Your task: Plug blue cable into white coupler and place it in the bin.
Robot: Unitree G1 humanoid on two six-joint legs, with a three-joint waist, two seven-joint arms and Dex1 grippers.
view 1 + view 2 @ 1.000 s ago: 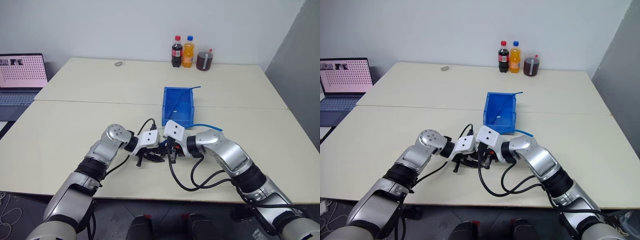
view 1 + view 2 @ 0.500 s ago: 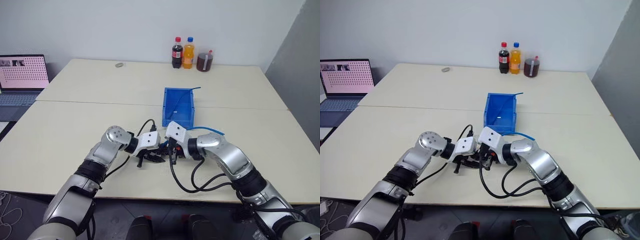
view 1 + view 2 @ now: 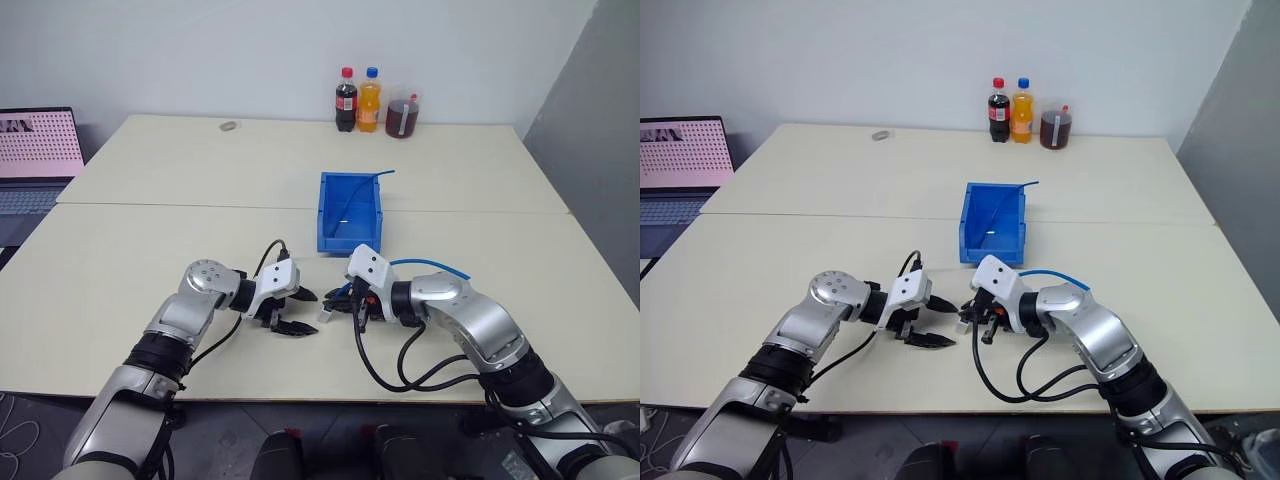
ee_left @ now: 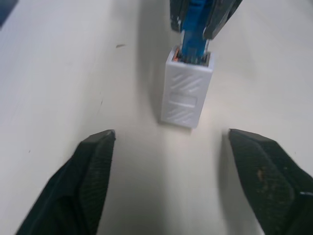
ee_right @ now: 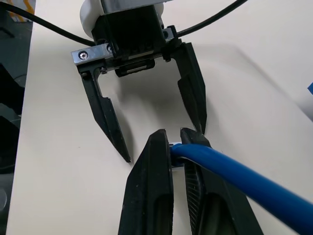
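Left gripper (image 3: 292,311): fingers spread wide, clear of everything, aimed at the coupler, apparently to leave the joined part to the other arm. White coupler (image 4: 187,91): just above the table (image 3: 150,250) between the two grippers, blue plug seated in its socket, so mating looks done. Right gripper (image 5: 177,147): fingers pinched on the blue cable (image 3: 432,264) directly behind the plug, carrying cable and coupler as one piece. Bin (image 3: 350,209): near, behind the grippers, open top ready for the drop.
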